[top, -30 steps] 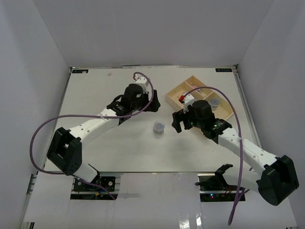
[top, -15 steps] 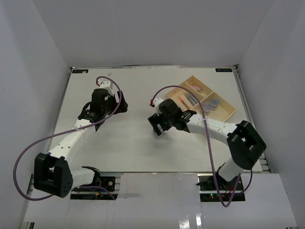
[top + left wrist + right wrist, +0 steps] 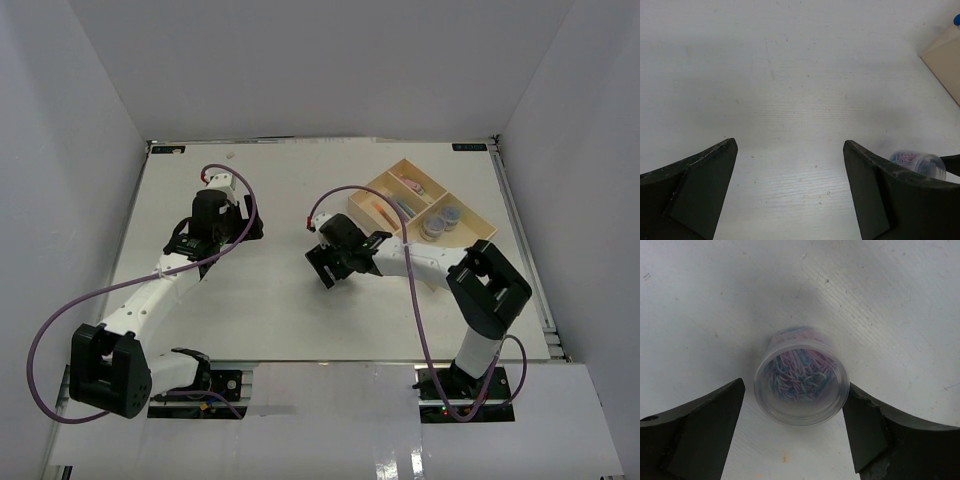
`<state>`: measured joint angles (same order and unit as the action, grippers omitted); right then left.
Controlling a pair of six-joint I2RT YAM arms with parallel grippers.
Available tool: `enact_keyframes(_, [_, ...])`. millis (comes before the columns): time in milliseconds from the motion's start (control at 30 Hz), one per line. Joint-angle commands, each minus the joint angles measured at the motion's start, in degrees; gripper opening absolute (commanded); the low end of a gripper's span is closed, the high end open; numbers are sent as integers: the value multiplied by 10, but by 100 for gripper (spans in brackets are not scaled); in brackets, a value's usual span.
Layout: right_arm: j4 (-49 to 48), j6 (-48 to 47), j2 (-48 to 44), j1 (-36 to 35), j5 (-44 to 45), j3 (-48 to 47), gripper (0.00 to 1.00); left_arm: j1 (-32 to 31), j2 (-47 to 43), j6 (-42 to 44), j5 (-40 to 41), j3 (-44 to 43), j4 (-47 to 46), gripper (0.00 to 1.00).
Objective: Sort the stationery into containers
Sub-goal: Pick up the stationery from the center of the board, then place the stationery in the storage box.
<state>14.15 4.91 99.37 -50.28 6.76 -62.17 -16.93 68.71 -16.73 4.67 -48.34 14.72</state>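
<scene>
R gripper [image 3: 793, 405] straddles clip tub [image 3: 800, 382]; L gripper [image 3: 790, 145] wide open, empty.
Tub is clear, full of coloured clips, upright on table [image 3: 260, 300] left of beige tray [image 3: 475, 230]. R gripper jaws are open either side of it, not clamped: one finger at its rim, other w/ small gap. L gripper is over bare table. Tray holds pens [image 3: 390, 208] + more tubs [image 3: 452, 213].

One tray [image 3: 470, 213], three compartments; three tubs [image 3: 800, 382], two of them in tray; two arms [image 3: 150, 290]
</scene>
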Motion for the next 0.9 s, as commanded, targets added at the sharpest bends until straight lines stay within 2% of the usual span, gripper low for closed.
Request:
enact_keyframes(0, [10, 6, 2, -2, 18, -25, 78, 2, -23, 9, 10, 1, -9, 98])
enact_keyframes(33, [11, 7, -1, -2, 23, -23, 70, 2, -24, 8, 10, 1, -9, 98])
enact_keyframes(233, [23, 5, -48, -1, 66, -16, 47, 2, -24, 8, 7, 1, -9, 98])
enact_keyframes(367, [34, 1, -107, 17, 92, -7, 45, 2, -26, 9, 6, 2, -8, 98])
enact_keyframes(467, [58, -1, -173, 60, 113, 3, 45, 2, -28, 9, 7, 2, -8, 98])
enact_keyframes(667, [70, 5, -254, 234, 98, 57, 46, 2, -29, 9, 4, 2, -8, 98])
enact_keyframes(867, [68, 13, -258, 337, 66, 104, 45, 2, -30, 8, 4, 2, -8, 98])
